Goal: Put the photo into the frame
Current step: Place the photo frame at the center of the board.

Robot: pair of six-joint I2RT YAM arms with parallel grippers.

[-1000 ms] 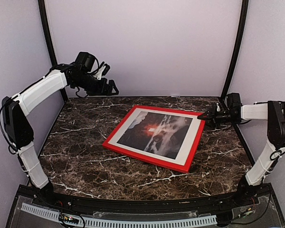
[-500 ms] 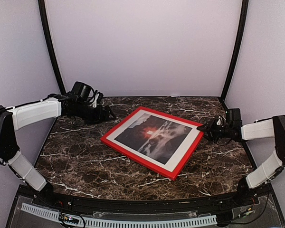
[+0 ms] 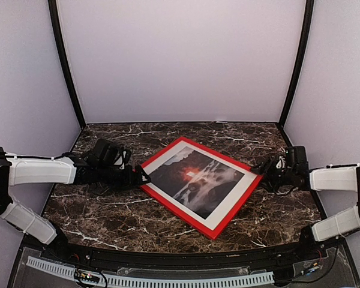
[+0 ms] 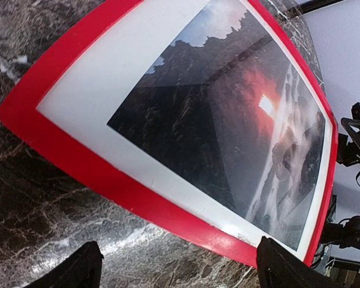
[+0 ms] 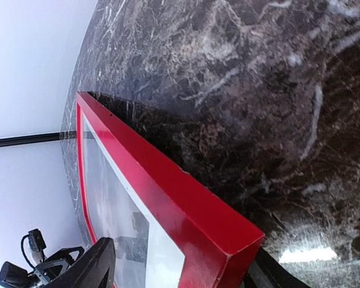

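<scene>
The red frame (image 3: 176, 209) lies face up on the marble table, turned like a diamond. The photo (image 3: 195, 180) sits in it behind a white mat, with dark rocks and an orange glow. My left gripper (image 3: 138, 177) is low at the frame's left corner. In the left wrist view it (image 4: 180, 277) is open and empty, with the red rail (image 4: 126, 192) and the photo (image 4: 228, 120) just ahead of it. My right gripper (image 3: 267, 172) is at the right corner. In the right wrist view it (image 5: 183, 271) is open, and the frame's corner (image 5: 168, 180) sits between the upper and lower fingers.
The dark marble table (image 3: 108, 210) runs to lilac walls at the back and sides, with black posts in the back corners. A black rail (image 3: 168, 259) edges the near side by the arm bases.
Both arms have come down to table height. The left gripper dropped from high at the back left to the frame's left corner. The frame's right corner lowered with the right gripper, and the frame turned.
</scene>
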